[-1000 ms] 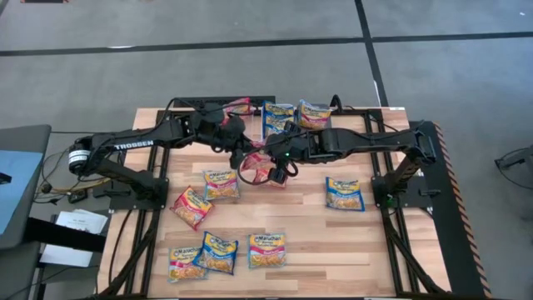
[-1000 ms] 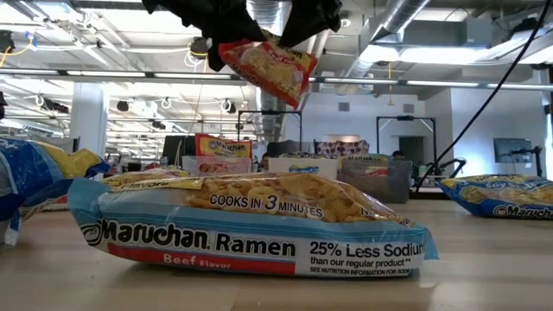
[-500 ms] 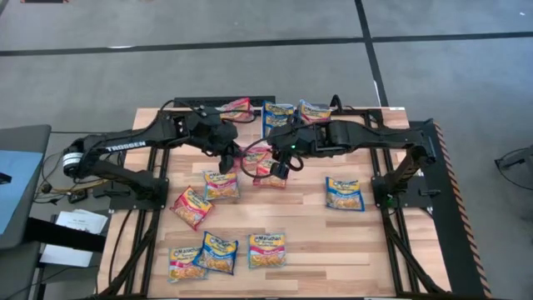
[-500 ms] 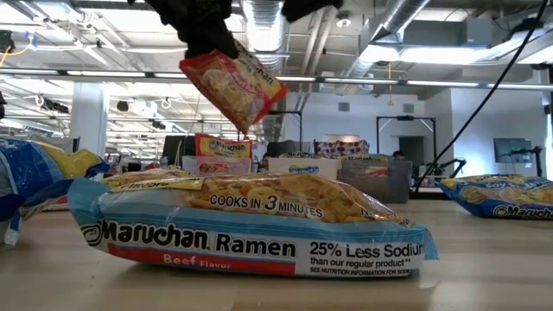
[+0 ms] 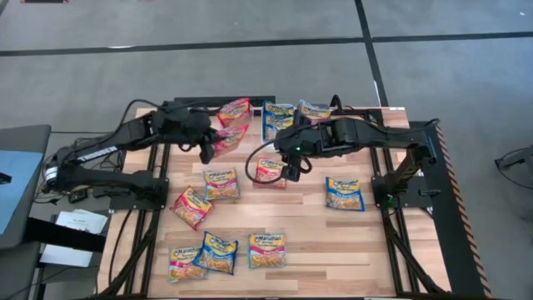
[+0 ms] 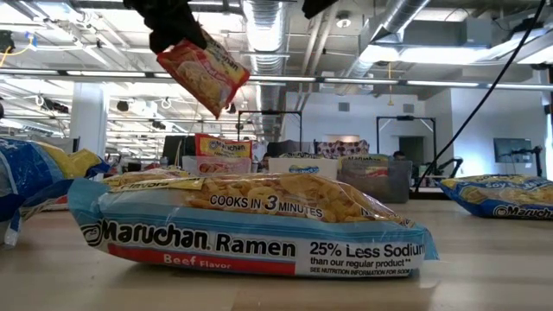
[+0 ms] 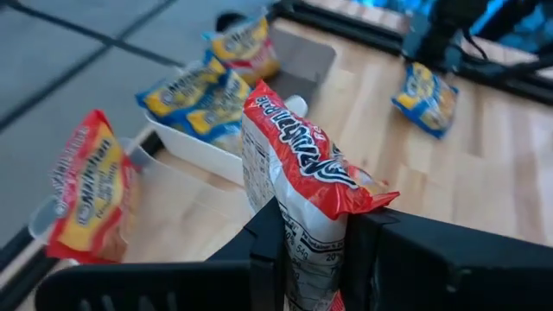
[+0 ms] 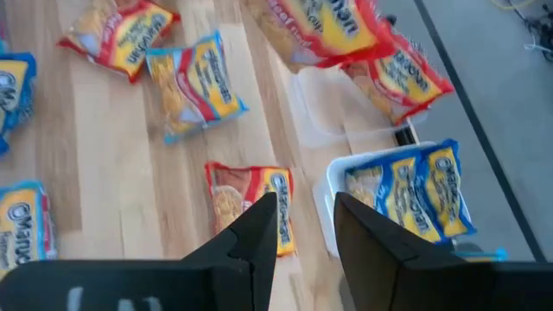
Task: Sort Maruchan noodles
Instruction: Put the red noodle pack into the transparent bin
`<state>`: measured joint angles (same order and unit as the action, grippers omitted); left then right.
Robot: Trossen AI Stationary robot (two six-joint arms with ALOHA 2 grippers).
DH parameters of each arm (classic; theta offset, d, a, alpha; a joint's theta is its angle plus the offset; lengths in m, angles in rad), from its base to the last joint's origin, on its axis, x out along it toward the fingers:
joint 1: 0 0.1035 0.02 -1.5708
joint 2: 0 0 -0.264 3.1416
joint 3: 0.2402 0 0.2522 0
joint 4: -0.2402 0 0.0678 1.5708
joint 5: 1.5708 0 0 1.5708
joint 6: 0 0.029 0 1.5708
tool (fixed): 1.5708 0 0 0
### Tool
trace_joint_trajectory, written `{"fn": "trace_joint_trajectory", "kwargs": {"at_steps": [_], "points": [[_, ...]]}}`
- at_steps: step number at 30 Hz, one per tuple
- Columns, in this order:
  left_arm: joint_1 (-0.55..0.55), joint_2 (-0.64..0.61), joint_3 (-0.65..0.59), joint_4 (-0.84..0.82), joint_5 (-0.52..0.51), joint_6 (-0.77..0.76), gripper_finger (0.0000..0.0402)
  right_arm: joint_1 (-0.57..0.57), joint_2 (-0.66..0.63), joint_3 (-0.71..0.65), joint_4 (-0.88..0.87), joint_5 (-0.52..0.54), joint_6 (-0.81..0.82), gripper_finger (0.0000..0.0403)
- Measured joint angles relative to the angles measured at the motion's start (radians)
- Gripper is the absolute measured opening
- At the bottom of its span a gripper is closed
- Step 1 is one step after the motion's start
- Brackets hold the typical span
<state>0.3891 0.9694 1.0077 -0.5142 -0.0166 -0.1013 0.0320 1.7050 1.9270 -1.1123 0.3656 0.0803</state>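
My left gripper [image 5: 206, 143] is shut on a red Maruchan noodle packet [image 5: 227, 138] and holds it in the air, just short of the clear bin [image 7: 164, 177]. That bin holds another red packet [image 5: 235, 109]. Blue packets [image 5: 278, 117] lie in the white bin [image 8: 333, 186], and one more packet [image 5: 314, 110] lies in the dark bin. My right gripper [image 8: 304, 207] hangs open above a red packet [image 8: 249, 200] that lies flat on the table. Several packets, such as [image 5: 221, 183], are spread flat over the near half of the table. My left gripper pinches the red packet between its two fingers at one end [image 7: 304, 246]. The fingers come slanting down from the table's left. The packet is lifted clear. It stands edge-on out of the fingers in the wrist view, and its free end [image 6: 216, 91] hangs tilted below the gripper.
The three bins stand in a row at the far edge. A blue packet [image 5: 345, 193] lies to the right of my right gripper. The arms' dark frames run along both table sides. Bare wood shows between the scattered packets.
My left gripper has carried the red packet toward the table's left and far edge, up to the clear bin. The packet has tipped further on the way. My right gripper, which was at the packet's top a second ago, has come away from it and risen.
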Motion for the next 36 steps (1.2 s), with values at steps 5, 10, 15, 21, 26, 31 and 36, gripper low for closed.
{"fn": "trace_joint_trajectory", "kwargs": {"at_steps": [5, 10, 15, 21, 26, 31, 36], "points": [[0.061, -0.065, -0.192, 0.26, -0.007, 0.018, 0.0047, -0.009, 0.0, 0.0, -0.012, 0.0, -0.001, 0.0137], [0.128, -0.068, -0.364, 0.584, -0.007, 0.063, 0.0048, -0.029, 0.0, 0.0, -0.013, 0.001, -0.002, 0.0137], [0.179, -0.043, -0.474, 0.814, 0.012, 0.104, 0.0048, -0.036, 0.0, 0.0, -0.013, 0.004, 0.008, 0.0137], [0.232, 0.029, -0.547, 1.008, 0.046, 0.119, 0.0048, -0.036, 0.001, 0.0, -0.012, 0.003, 0.05, 0.0137], [0.287, 0.129, -0.554, 1.088, 0.125, 0.125, 0.0048, -0.036, 0.001, 0.0, -0.008, 0.003, 0.052, 0.0137], [0.337, 0.231, -0.554, 1.176, 0.128, 0.122, 0.0048, -0.036, 0.001, 0.0, -0.005, 0.003, 0.053, 0.0137], [0.375, 0.328, -0.554, 1.251, 0.153, 0.082, 0.0048, -0.036, 0.001, 0.0, -0.005, 0.003, 0.053, 0.0137]]}}
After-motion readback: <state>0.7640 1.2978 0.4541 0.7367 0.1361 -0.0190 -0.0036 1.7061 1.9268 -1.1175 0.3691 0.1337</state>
